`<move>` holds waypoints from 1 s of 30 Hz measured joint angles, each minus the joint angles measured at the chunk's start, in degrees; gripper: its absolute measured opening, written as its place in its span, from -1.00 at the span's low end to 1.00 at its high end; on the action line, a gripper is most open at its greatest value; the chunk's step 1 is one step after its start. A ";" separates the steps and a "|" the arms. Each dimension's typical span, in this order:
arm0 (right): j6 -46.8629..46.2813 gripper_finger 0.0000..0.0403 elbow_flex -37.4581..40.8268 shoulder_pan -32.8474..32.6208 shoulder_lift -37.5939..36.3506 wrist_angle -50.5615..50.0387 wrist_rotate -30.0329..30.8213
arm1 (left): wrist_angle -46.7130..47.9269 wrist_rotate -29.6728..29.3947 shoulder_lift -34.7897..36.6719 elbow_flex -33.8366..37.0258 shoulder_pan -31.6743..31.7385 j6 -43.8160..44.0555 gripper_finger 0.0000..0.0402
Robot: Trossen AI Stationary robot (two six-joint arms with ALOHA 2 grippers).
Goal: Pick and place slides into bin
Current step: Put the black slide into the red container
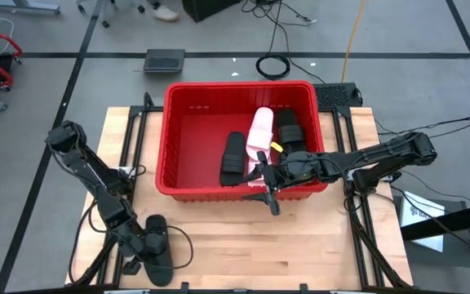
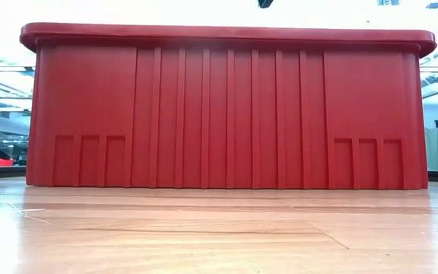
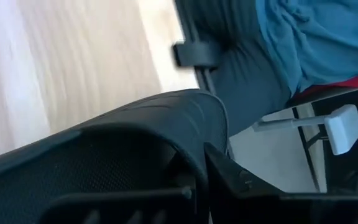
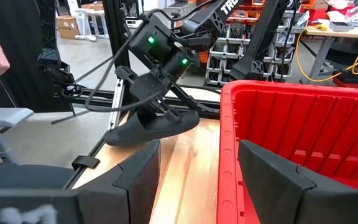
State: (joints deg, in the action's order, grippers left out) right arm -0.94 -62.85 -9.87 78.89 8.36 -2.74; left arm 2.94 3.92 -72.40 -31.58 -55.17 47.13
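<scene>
Four slides [image 1: 259, 139], one bin [image 1: 174, 122]

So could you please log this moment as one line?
left gripper: jaws shut on black rubber slide | right gripper: jaws open over red plastic bin rim

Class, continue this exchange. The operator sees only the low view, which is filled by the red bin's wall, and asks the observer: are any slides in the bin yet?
Observer: Yes. From above, a pale pink slide sandal lies inside the large red plastic bin, with a black slide sandal beside it.
Operator: Where is the left gripper?
Observer: At the near left of the wooden table. The left gripper is shut on a second black slide sandal.
Operator: And the right one?
Observer: The right gripper hangs open and empty over the bin's near rim.
</scene>
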 joint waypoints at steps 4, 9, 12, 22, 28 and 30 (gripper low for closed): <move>0.03 0.03 0.00 0.00 0.00 0.04 0.00 | 0.02 0.17 0.00 -3.22 1.60 -7.04 -0.94; -0.72 0.03 0.00 -0.32 -0.02 0.68 0.00 | 1.70 0.64 0.02 -9.73 3.04 -18.24 -0.97; -0.25 0.03 0.00 -0.39 -0.02 0.66 -0.04 | 7.27 0.76 0.02 -14.49 4.27 -22.69 -0.93; 0.03 0.03 0.00 -0.36 -0.02 0.42 -0.04 | 34.44 0.01 0.04 -33.01 10.06 -36.54 -0.94; 0.12 0.03 0.00 -0.37 -0.02 1.70 -0.04 | 45.36 -1.09 0.11 -43.03 14.48 -47.10 -0.97; 0.56 0.03 0.00 -0.37 -0.02 2.91 -0.04 | 48.23 -1.84 0.13 -45.59 16.88 -49.69 -0.95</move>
State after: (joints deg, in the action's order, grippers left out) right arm -0.39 -62.85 -10.24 78.87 11.27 -2.79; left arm 51.17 2.07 -72.27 -77.18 -38.28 -2.55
